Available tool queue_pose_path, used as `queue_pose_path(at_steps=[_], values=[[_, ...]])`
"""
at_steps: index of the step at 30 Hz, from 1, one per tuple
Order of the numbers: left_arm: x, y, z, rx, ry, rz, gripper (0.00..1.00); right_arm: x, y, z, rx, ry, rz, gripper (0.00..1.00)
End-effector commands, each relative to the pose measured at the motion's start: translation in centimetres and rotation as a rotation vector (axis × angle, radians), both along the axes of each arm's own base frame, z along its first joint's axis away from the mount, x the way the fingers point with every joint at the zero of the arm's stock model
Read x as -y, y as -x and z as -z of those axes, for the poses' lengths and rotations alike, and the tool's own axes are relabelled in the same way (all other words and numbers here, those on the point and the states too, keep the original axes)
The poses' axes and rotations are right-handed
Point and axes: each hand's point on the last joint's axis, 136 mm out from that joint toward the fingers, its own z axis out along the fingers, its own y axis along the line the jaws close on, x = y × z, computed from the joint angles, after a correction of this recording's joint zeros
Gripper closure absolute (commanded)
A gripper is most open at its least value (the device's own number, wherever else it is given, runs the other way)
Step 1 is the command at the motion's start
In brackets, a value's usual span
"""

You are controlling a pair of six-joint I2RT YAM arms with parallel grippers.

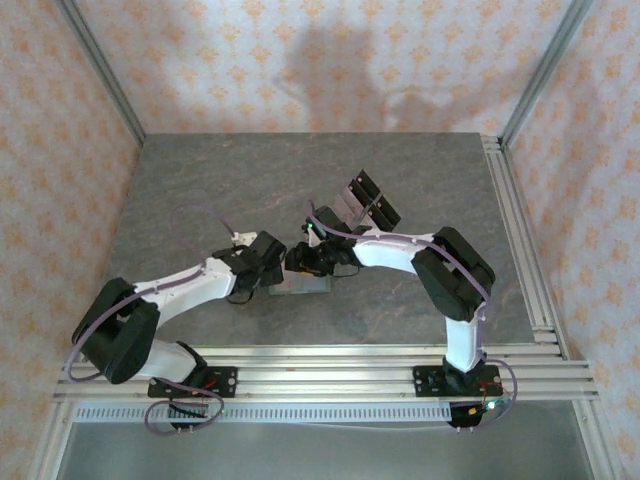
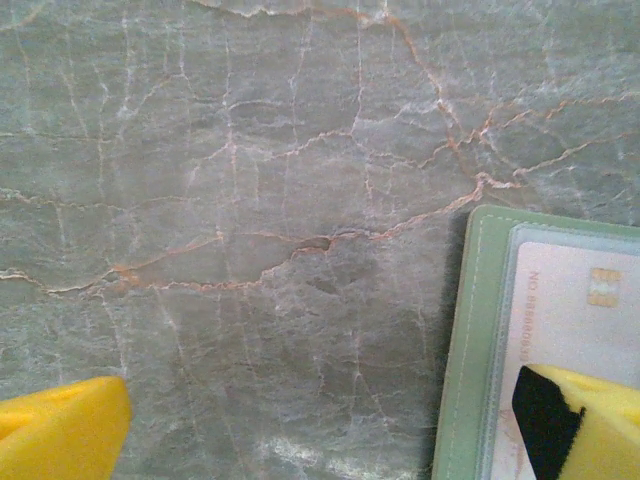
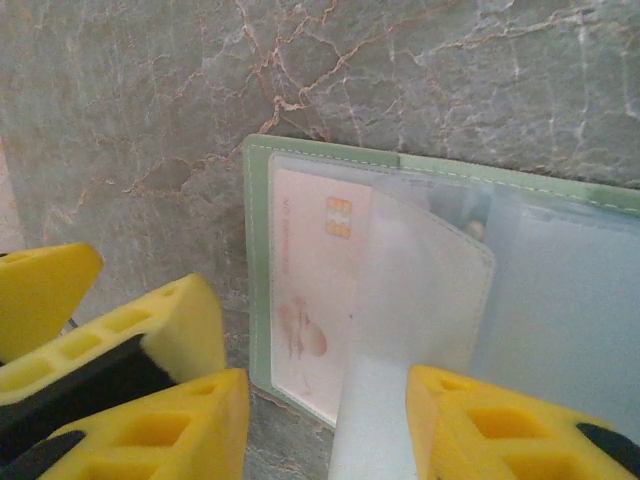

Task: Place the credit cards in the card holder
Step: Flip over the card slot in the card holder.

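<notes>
On the table (image 3: 120, 100), card holder (image 3: 258, 250) — right side cut off.

So the table (image 1: 200, 190) is a grey-green marble-look slab, with rusty orange and whitish veins running all over it. The card holder (image 3: 258, 260) lies flat on it, opened up, near the front middle. Its sage green edge with pale stitching sits right on the stone. Further back, well apart from it, there's a dark slotted stand (image 1: 365, 203) sitting on the slab too.
</notes>
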Motion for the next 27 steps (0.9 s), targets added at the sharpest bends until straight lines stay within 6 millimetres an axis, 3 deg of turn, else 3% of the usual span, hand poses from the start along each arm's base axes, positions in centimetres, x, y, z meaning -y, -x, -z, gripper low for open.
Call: queue_pose_path(at_steps=[1, 15, 27], values=[[-0.9, 1.0, -0.4, 0.013, -0.017, -0.018, 0.00, -0.3, -0.4, 0.3, -0.004, -0.013, 0.009, 0.55], [2.9, 2.1, -0.9, 0.141, 0.296, 0.080, 0.00, -0.6, -0.9, 0.6, -0.010, -0.013, 0.020, 0.55], [4.7, 2.4, 0.3, 0.145, 0.340, 0.122, 0.00, -0.9, -1.1, 0.4, -0.011, -0.027, 0.026, 0.55]])
